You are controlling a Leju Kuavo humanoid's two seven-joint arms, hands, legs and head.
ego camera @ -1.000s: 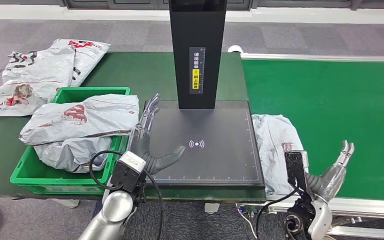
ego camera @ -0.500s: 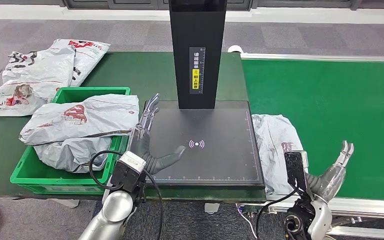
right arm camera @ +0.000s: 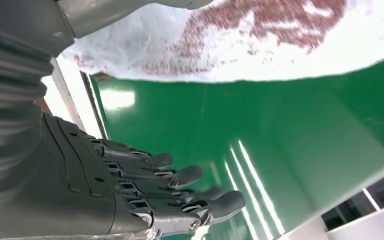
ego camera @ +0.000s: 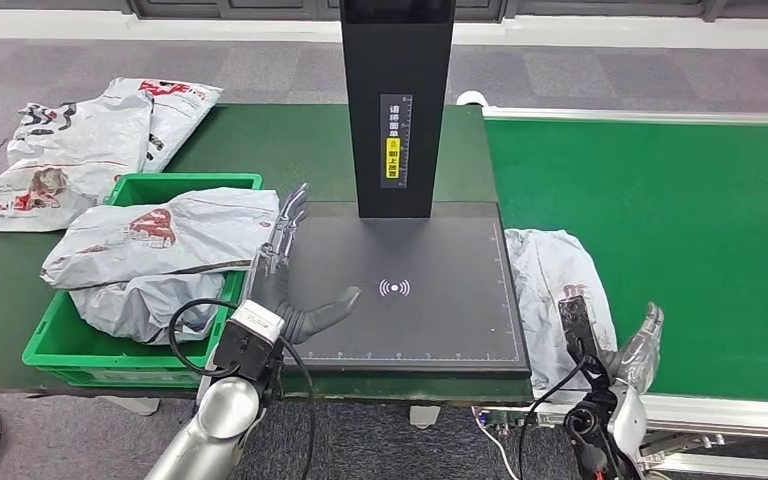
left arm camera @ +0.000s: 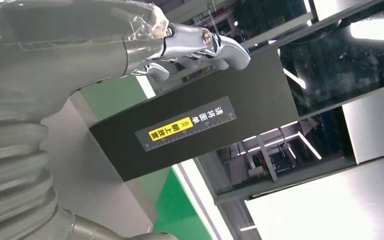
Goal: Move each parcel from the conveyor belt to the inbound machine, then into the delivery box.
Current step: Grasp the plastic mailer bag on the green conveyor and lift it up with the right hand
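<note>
The conveyor belt [ego camera: 660, 220] was bright green with a pale metal edge. Beside it, the inbound machine [ego camera: 405, 285] was matte black, its plate marked with a small white signal symbol and a fine white ruler line along the border; its black column [ego camera: 395, 100] carried a label of white characters above a yellow patch. The parcel [ego camera: 550, 285] against the machine's belt side was pale grey with a faint red print. On the machine's other side, the delivery box [ego camera: 60, 350] was vivid green, holding pale grey parcels [ego camera: 160, 240] printed in red. The left hand [ego camera: 285, 275] was silver and dark grey; the right hand [right arm camera: 145, 200] was dark grey.
</note>
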